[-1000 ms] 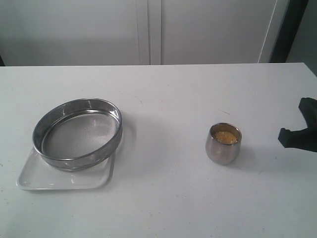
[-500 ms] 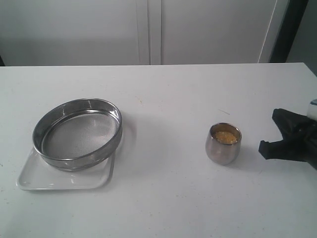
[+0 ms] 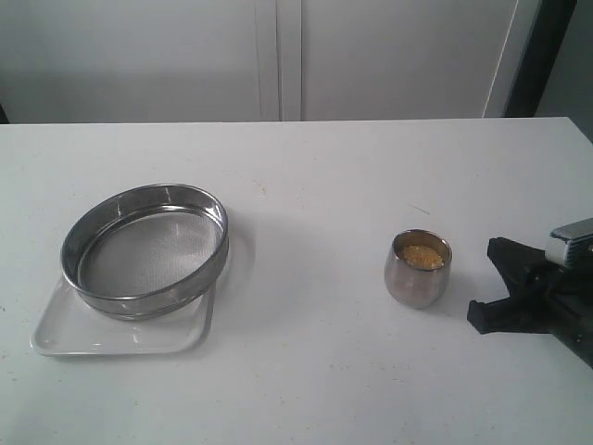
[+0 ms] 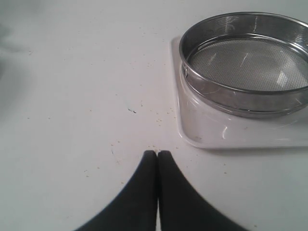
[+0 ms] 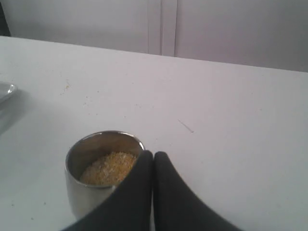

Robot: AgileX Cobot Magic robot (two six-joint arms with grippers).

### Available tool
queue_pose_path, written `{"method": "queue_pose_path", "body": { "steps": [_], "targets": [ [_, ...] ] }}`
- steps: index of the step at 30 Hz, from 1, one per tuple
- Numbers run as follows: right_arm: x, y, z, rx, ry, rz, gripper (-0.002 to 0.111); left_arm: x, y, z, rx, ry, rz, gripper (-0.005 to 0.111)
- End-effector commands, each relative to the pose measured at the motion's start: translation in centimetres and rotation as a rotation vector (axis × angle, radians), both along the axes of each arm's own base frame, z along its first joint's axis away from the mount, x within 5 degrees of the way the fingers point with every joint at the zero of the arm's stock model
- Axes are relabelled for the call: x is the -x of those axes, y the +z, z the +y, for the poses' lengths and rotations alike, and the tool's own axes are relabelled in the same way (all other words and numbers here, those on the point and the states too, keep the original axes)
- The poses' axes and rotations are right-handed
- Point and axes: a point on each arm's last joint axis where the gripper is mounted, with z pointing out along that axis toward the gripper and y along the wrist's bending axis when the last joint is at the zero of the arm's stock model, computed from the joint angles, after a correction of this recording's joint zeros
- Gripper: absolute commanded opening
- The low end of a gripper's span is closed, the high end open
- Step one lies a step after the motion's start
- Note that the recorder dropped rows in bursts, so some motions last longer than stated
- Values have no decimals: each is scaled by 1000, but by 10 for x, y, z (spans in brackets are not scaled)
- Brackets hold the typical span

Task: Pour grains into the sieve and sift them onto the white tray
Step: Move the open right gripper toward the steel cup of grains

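The sieve (image 3: pixel 146 252), a wide steel ring with grey mesh, rests on the white tray (image 3: pixel 120 337) at the left; both also show in the left wrist view, sieve (image 4: pixel 246 63) on tray (image 4: pixel 211 131). The mesh looks bare. The grains (image 3: pixel 422 256) lie in a small steel cup (image 3: pixel 416 281) at the right. My right gripper (image 3: pixel 489 286) is just right of the cup. In the right wrist view its tips (image 5: pixel 153 155) are shut and empty beside the cup's rim (image 5: pixel 77 153), above the grains (image 5: pixel 107 168). My left gripper (image 4: pixel 157 153) is shut over bare table near the tray's corner.
The white table (image 3: pixel 306 213) reaches back to a pale cabinet wall (image 3: pixel 278 56). Fine specks are scattered on the table near the tray (image 4: pixel 144 103). A dark upright post (image 3: pixel 533 56) stands at the back right.
My right gripper has come in from the right edge toward the cup, ending close beside it. Sieve, tray and cup have not moved.
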Motion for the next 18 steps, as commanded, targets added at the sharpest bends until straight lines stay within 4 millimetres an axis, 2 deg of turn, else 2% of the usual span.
{"method": "queue_pose_path", "body": {
  "steps": [1,14,18],
  "targets": [
    [0,-9,2,21,27,22,0,0,-1,0,7,0,-1,0],
    [-2,-40,6,36,72,126,0,0,-1,0,7,0,-1,0],
    [-8,-44,6,-57,42,169,0,0,-1,0,7,0,-1,0]
  ]
}}
